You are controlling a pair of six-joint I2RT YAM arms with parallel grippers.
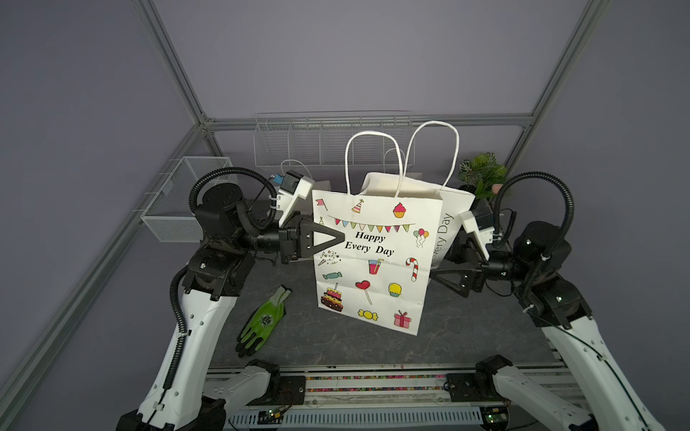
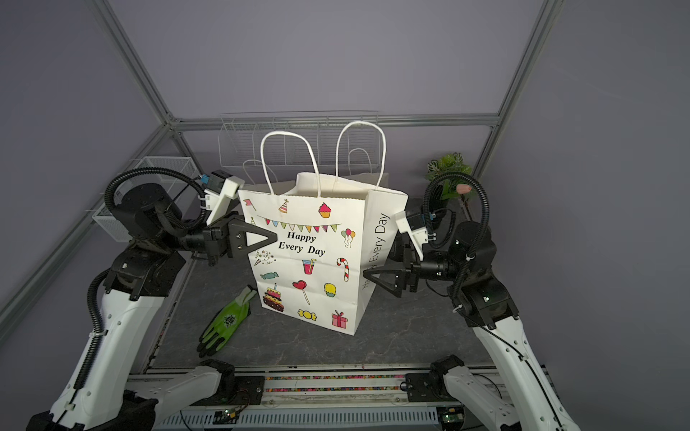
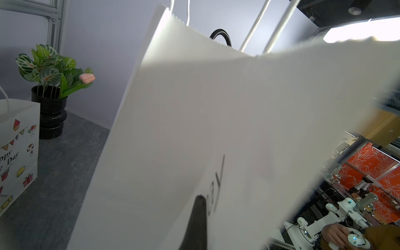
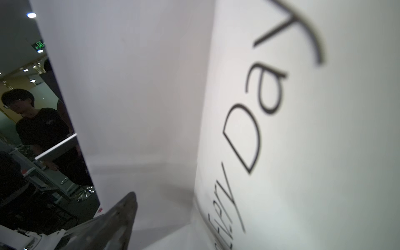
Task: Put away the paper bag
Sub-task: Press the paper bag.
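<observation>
The white paper bag (image 1: 373, 261) printed "Happy Every Day" is held upright above mid-table with its mouth open and both handles up. My left gripper (image 1: 340, 239) is shut on the bag's front left edge, about halfway up. In the left wrist view one dark finger (image 3: 198, 218) lies on the bag's side panel (image 3: 194, 129); paper hides the other finger. My right gripper (image 1: 433, 277) is at the bag's right side, lower down, and stands open. The right wrist view shows one finger (image 4: 121, 220) set wide beside the creased side panel (image 4: 303, 129), its partner hidden.
A green glove (image 1: 263, 322) lies front left of the bag. A mesh basket (image 1: 186, 201) sits at the left edge and a white wire rack (image 1: 332, 141) along the back. A potted plant (image 1: 481, 173) stands back right. Another printed bag (image 3: 17, 151) stands behind.
</observation>
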